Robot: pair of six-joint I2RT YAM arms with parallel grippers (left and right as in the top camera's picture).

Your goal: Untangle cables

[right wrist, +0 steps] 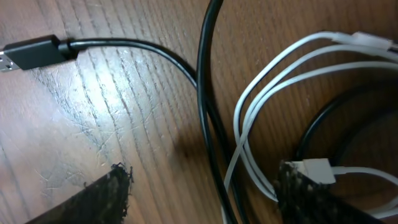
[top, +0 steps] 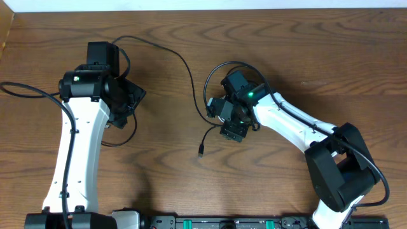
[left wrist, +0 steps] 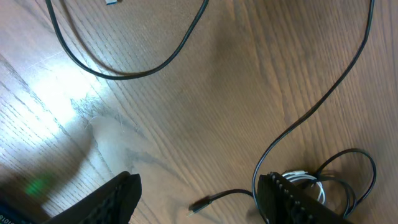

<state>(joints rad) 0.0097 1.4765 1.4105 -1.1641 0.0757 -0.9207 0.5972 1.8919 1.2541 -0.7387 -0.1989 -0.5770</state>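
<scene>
In the overhead view a long black cable [top: 185, 67] runs from behind my left gripper [top: 126, 105] toward my right gripper [top: 232, 127]. A second black cable ends in a plug [top: 201, 152] just left of the right gripper. In the right wrist view my right gripper [right wrist: 205, 177] is open and low over the table. It straddles a black cable [right wrist: 205, 74] and the looped white cable [right wrist: 273, 81], whose plug [right wrist: 318, 168] lies at the right finger. A black USB plug [right wrist: 31, 53] lies at the upper left. My left gripper [left wrist: 199, 183] is open and empty above a small black plug [left wrist: 200, 205].
In the left wrist view a black cable loop [left wrist: 124, 73] lies at the top left. White coils [left wrist: 306, 180] show behind the right finger. The wooden table [top: 305, 44] stretches on all sides. The arm bases and a rail sit at the front edge [top: 222, 222].
</scene>
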